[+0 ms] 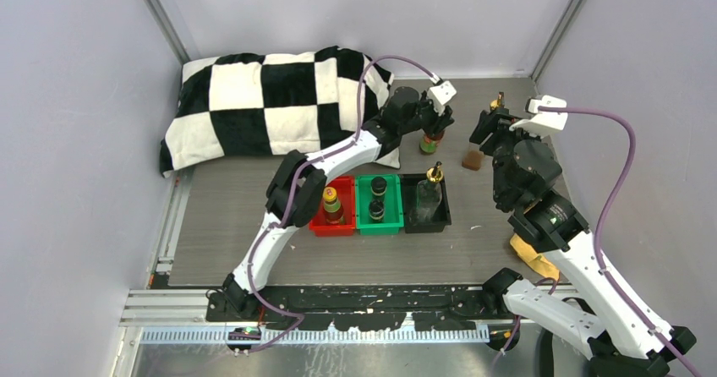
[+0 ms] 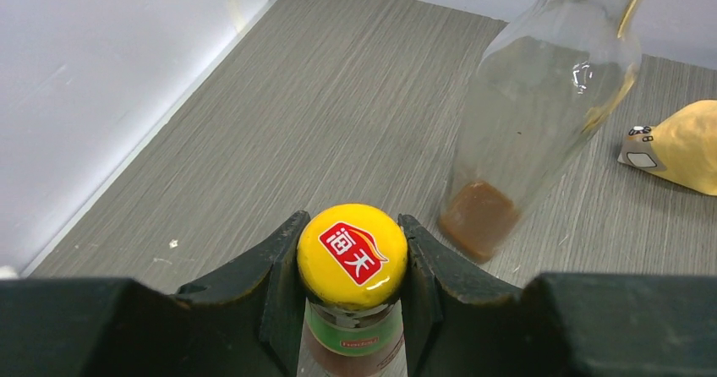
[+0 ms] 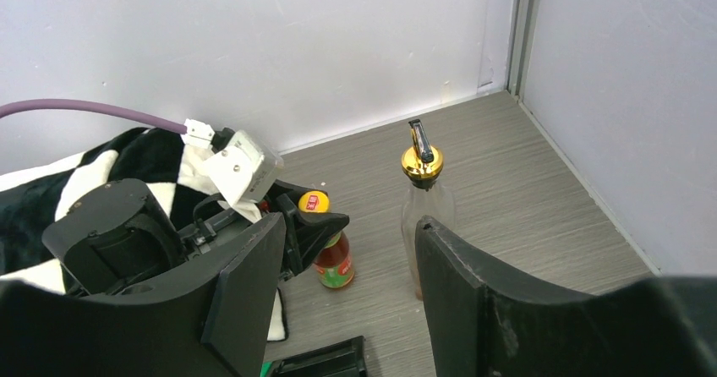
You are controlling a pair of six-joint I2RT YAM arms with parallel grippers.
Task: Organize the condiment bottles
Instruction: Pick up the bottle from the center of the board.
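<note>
My left gripper (image 2: pixel 352 254) is shut on the yellow cap of a reddish-brown bottle (image 2: pixel 352 257) with a green label, which stands upright at the back (image 1: pixel 429 144). To its right stands a tall clear glass bottle (image 3: pixel 423 199) with a gold pourer and brown dregs. My right gripper (image 3: pixel 348 225) hangs open just short of it, with nothing between its fingers. In the top view the red tray (image 1: pixel 321 227) holds another reddish-brown bottle (image 1: pixel 331 204). The green tray (image 1: pixel 362 216) holds two dark black-capped bottles (image 1: pixel 377 188). The black tray (image 1: pixel 446 208) holds a second glass bottle (image 1: pixel 429 193).
A black-and-white checkered pillow (image 1: pixel 270 102) fills the back left. A yellow soft object (image 1: pixel 534 257) lies at the right beside the right arm and shows in the left wrist view too (image 2: pixel 685 144). Walls close in the back and both sides.
</note>
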